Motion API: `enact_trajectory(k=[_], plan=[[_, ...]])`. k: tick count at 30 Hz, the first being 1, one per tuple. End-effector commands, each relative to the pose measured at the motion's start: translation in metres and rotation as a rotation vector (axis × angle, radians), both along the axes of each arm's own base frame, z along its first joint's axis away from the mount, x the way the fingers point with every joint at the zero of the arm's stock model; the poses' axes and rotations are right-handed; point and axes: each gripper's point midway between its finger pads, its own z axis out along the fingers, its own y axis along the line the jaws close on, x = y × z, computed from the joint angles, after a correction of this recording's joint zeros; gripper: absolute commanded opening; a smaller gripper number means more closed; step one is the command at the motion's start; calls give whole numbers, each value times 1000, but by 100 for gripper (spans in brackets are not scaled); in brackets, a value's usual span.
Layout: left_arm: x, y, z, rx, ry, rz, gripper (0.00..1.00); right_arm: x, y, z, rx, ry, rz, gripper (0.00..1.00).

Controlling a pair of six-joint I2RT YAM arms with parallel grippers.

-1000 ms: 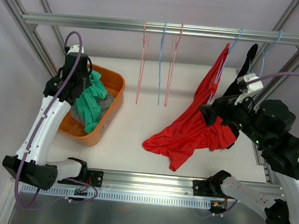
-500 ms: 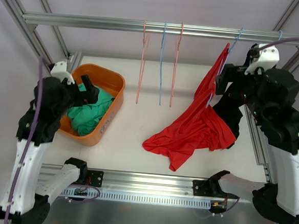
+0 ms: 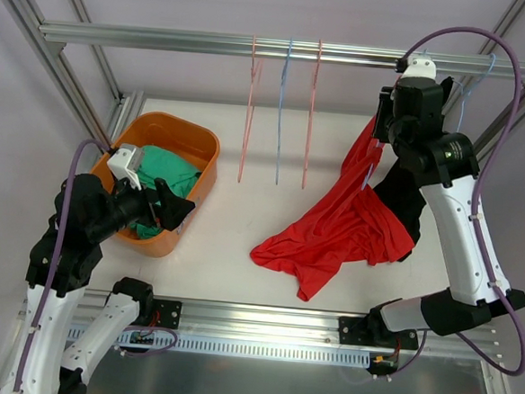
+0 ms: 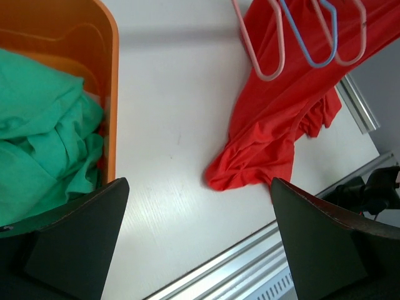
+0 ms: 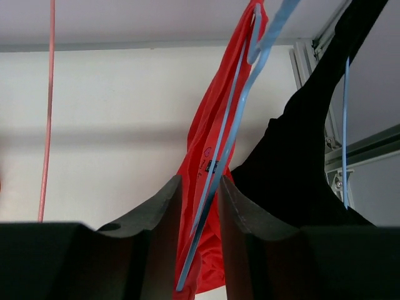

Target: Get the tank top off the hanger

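Since a second ago my right pincer (image 5: 199,187) has moved across to the hanger (image 5: 232,134), jaws narrowed astride its wire and the top (image 3: 332,229); clamped or not, I can't tell. From there the top drapes down onto the tabletop (image 3: 243,214). Left pincer (image 4: 197,184) gapes, far off.

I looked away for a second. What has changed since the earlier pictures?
The left gripper let go of the green garment in the orange bin, opened its jaws and pulled back toward its base. The right gripper moved sideways toward the rail, its jaws narrowing around the blue hanger and red tank top; grip unclear. Tank top and black garment stayed put.
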Motion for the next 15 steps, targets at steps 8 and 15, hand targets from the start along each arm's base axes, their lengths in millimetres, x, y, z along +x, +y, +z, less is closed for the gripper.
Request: enact_trajectory(k=[8, 15], plan=[[-4, -7, -11, 22, -6, -70, 99, -2, -28, 18, 30, -136, -161, 9], [-7, -8, -7, 13, -16, -82, 99, -5, -27, 42, 53, -188, -109, 0]])
